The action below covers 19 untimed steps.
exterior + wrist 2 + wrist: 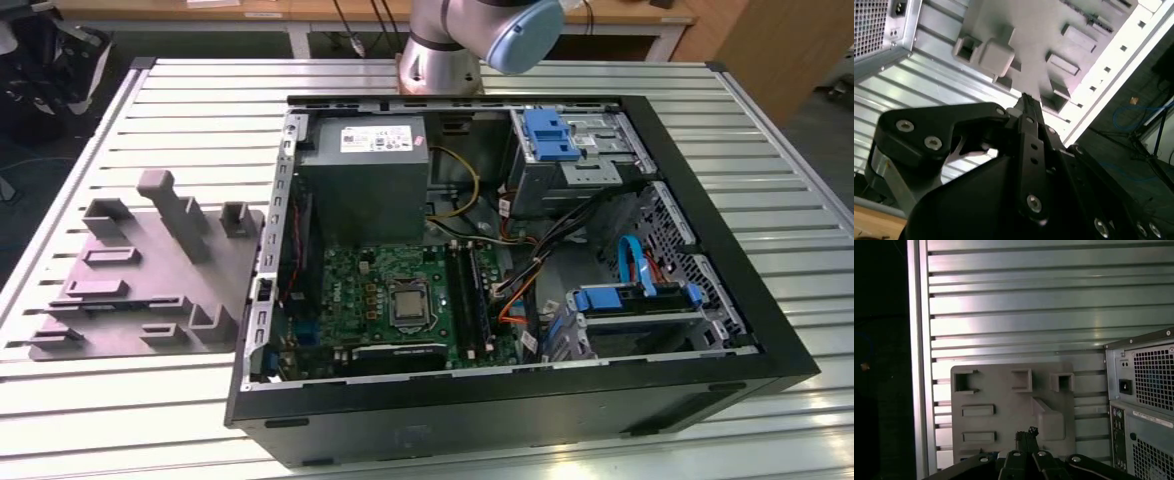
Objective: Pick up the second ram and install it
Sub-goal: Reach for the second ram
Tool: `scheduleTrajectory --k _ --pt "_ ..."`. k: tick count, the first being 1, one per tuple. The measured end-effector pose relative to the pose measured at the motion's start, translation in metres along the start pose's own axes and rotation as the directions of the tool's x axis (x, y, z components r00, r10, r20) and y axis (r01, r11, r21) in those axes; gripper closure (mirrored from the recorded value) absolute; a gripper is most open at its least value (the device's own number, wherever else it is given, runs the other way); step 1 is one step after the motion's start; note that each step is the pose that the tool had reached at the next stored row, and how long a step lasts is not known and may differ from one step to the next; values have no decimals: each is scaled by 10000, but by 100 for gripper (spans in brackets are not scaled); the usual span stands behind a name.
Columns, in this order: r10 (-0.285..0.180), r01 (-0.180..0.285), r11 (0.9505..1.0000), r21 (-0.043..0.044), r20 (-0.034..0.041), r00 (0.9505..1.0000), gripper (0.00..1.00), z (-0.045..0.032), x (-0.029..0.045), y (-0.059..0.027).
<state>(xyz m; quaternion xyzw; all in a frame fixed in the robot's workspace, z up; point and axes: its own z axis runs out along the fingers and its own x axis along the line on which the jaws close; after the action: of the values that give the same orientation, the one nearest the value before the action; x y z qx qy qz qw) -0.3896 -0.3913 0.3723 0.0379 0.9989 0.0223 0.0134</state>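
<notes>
- Hand (1026, 102) — fingers pressed together, tips meeting, hanging above the grey fixture tray (1004, 425) in both wrist views.
- Tray lies on the slatted alu bench (147, 420), just beside the open PC case (534, 410), on the exterior view's left.
- Second RAM: we can't tell where it sits — slot rails (470, 290) next to the CPU (404, 305) are too dark to read.

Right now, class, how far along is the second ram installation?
Barely begun. The hand is shut and empty, above the grey holder tray beside the open computer case. Picking up and installing the second ram both remain.
</notes>
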Motion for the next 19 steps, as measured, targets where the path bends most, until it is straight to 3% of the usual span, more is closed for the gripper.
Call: scheduleTrajectory --k 10,19 --pt "2 -2 10000 2 -1 10000 90 76 53 -45" --pt "1 -1 10000 1 0 10000 90 131 79 -254"
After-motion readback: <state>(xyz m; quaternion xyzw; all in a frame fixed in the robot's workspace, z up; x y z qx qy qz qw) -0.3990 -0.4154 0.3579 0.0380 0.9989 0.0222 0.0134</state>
